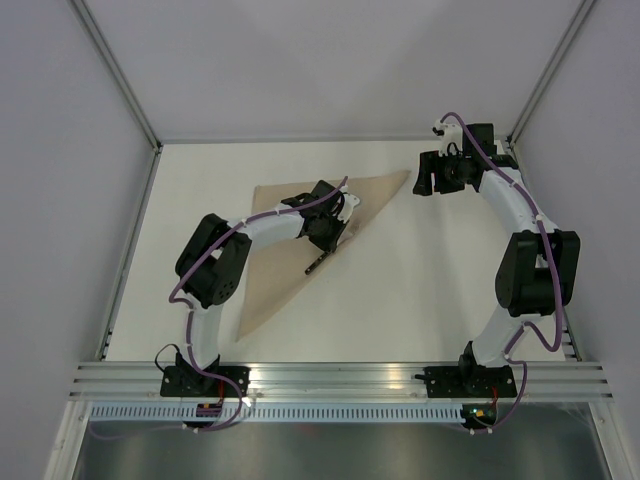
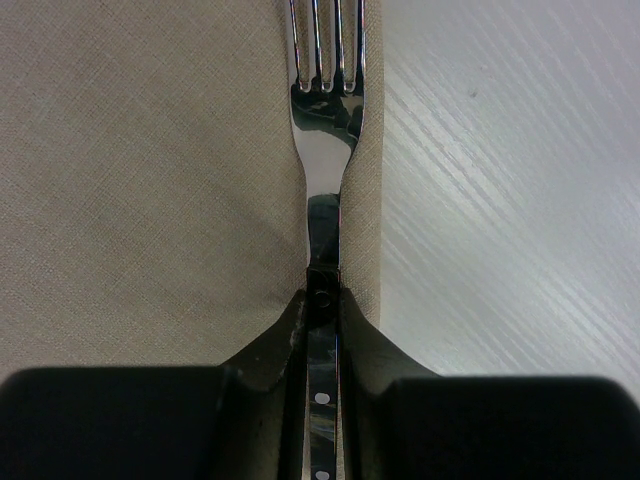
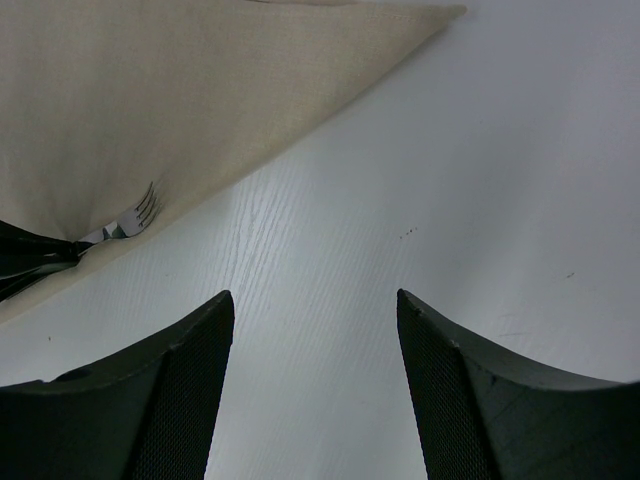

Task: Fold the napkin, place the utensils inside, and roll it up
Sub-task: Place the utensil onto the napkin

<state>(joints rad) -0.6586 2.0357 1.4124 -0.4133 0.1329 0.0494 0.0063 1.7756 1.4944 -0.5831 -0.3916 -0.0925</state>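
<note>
Napkin (image 1: 275, 275): tan cloth, flat on table (image 1: 420, 290), already folded into a triangle; long edge running diagonally from far right corner to near left point.
Fork (image 2: 325, 150): only utensil in view; tines pointing away from the wrist, lined up along the napkin's long edge, just inside it, over cloth rather than bare table. Touching the cloth or just above it: cannot tell.
Left claw (image 2: 322, 300): clamped on the fork's dark handle, narrow gap, fingers (image 2: 270, 340) pinching either side just behind the silver neck.
Why that grip: taken by the handle to leave the tines free and easy to aim; kept parallel to the edge, likely for starting the roll from that side.
Right claw (image 3: 315, 310): apart, nothing between, hovering over bare table just beside the napkin's far right corner.
Why there: out of the left arm's way yet near the corner, probably ready to pin or lift cloth for rolling.
Step in hand: setting the fork onto the folded napkin.
Progress: fold looks done; placing under way; rolling not begun.
Next move needs: lowering flat, letting go without dragging cloth, backing out along the handle line.
Risk: very close to the edge, could slide off onto the table; possible bunching of cloth on retreat.
</note>
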